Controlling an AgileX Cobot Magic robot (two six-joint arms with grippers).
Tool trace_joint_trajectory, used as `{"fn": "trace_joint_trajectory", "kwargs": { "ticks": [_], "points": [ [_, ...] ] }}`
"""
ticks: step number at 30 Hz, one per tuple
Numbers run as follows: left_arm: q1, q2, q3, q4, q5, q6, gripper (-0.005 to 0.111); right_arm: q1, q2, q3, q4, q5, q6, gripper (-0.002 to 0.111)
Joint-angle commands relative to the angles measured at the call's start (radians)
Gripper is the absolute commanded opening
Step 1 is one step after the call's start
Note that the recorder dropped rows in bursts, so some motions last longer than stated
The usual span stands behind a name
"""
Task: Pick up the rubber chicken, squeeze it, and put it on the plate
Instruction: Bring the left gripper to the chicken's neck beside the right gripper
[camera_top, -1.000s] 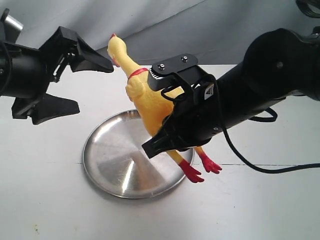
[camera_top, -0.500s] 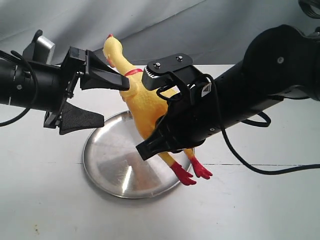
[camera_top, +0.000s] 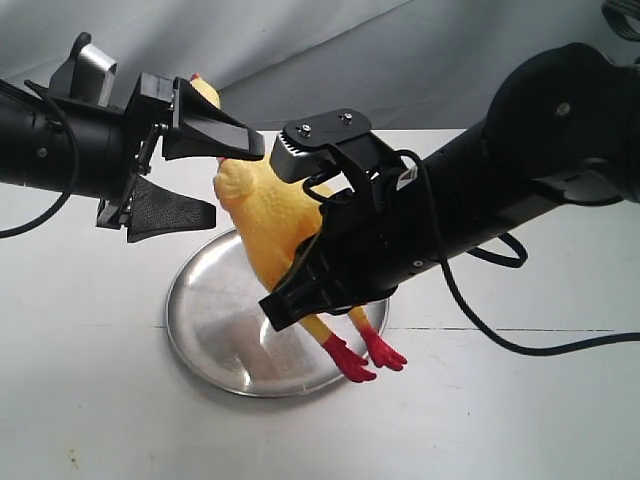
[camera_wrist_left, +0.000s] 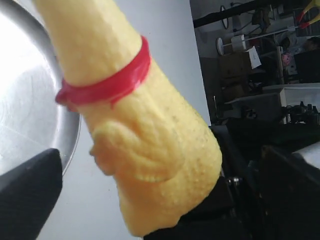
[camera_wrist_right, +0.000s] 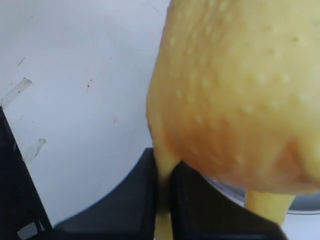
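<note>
Long yellow rubber chicken with red feet hangs above the round shiny steel plate, right fingers clamped on its lower body. We see its long axis run head-up toward the left fingers, spread wide, empty, straddling the neck.

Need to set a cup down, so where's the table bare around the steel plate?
Bare white table lies between the round shiny steel plate and the exterior view's lower edge, also left of it. Crowded over the plate: left pincer, right pincer, yellow rubber chicken.
</note>
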Motion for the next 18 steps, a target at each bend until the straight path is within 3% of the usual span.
{"fn": "trace_joint_trajectory", "kwargs": {
  "ticks": [1, 18],
  "points": [
    [0.003, 0.001, -0.010, 0.031, -0.005, 0.016, 0.099, 0.002, -0.016, 0.001, 0.032, 0.002, -0.035, 0.000],
    [0.003, 0.018, -0.010, 0.050, -0.048, 0.075, 0.099, 0.002, -0.016, 0.001, 0.125, 0.037, -0.163, 0.000]
  ]
}}
